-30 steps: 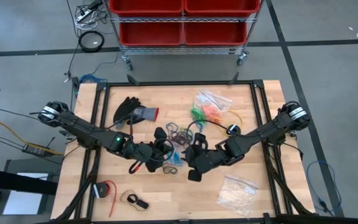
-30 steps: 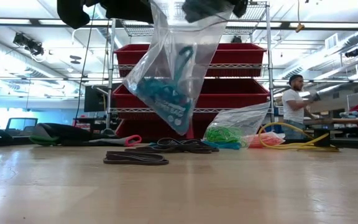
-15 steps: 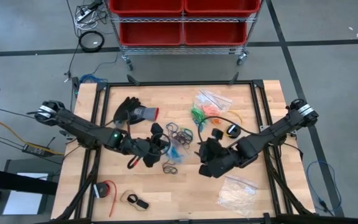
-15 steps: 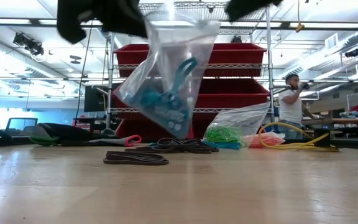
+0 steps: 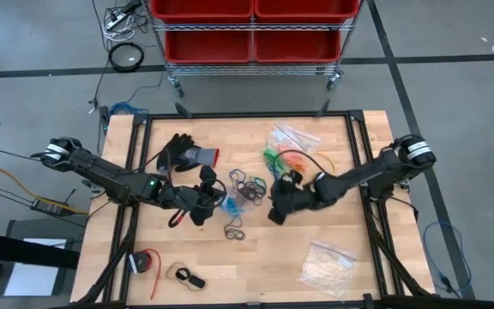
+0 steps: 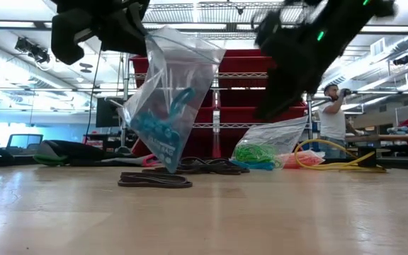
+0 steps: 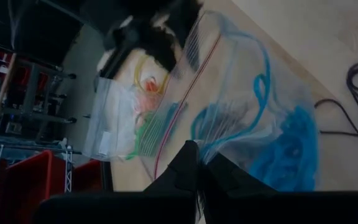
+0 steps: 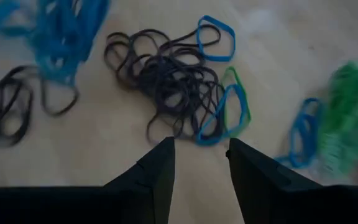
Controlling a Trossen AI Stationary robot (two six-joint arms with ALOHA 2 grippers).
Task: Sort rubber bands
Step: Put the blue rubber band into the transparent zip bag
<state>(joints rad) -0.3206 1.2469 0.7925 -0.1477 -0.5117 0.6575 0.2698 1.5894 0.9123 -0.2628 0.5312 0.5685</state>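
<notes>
Many rubber bands (image 8: 166, 81) beside glove (image 5: 183, 153)

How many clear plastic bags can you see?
3 bags: one hanging from the left jaws, one with green and orange bands at the far side, one of whitish pieces front right. Others may overlap.

Overhead and table-level views plus two close wrist views, all sharing the rubber bands (image 5: 245, 183).

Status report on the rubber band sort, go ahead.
Left gripper shut on clear bag of blue bands, held above table. Right gripper open, empty, over loose black rubber bands. Nothing in the way.
</notes>
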